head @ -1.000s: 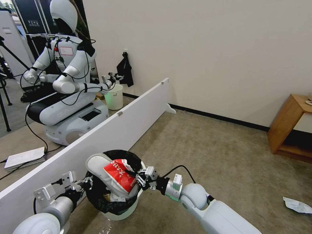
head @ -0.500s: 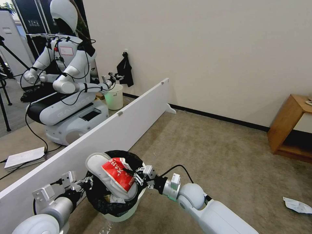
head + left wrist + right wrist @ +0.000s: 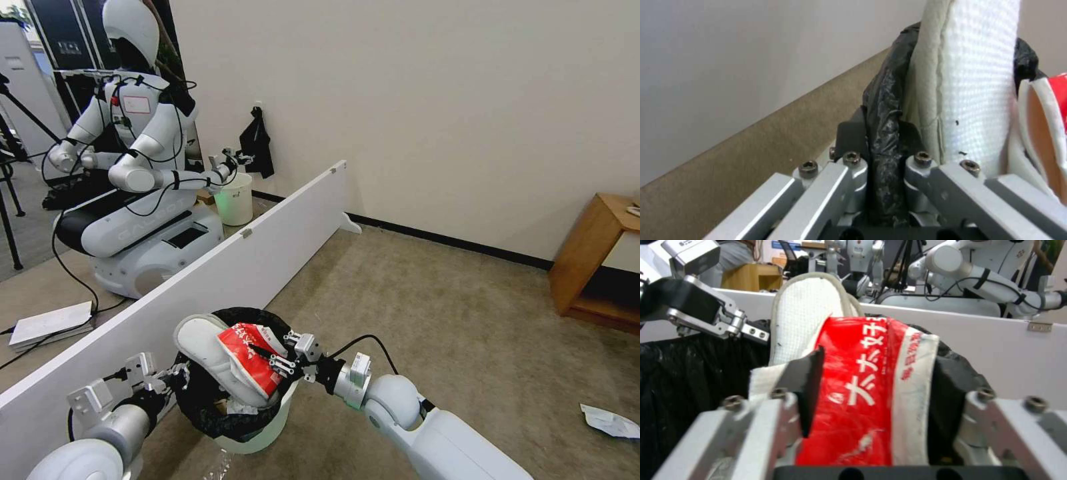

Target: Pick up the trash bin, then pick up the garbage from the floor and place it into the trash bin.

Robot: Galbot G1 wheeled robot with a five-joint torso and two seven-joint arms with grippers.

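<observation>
Right gripper (image 3: 283,355) sat at the trash bin's 3 o'clock rim, jaws spread wide with the red-white snack packet (image 3: 250,357) lying between them; in the right wrist view one dark finger pad (image 3: 804,386) overlapped the packet's (image 3: 862,386) red face, the other finger stood clear of its white edge. Whether the pad actually pressed the packet could not be told.

Left gripper (image 3: 175,379) was at the bin's 9 o'clock rim, fingers (image 3: 853,133) closed tight on a fold of the black liner (image 3: 882,140) over the rim, holding the trash bin (image 3: 257,433).

The packet rested on top of a white slipper (image 3: 203,343) that stuck up out of the bin, heel toward 10 o'clock. More pale litter lay lower in the liner (image 3: 200,400).

Bin stood on the grey-brown carpet (image 3: 427,300), beside a low white partition board (image 3: 220,280). A crumpled white wrapper (image 3: 608,421) lay on the carpet far off at 3 o'clock, well apart from the bin.
</observation>
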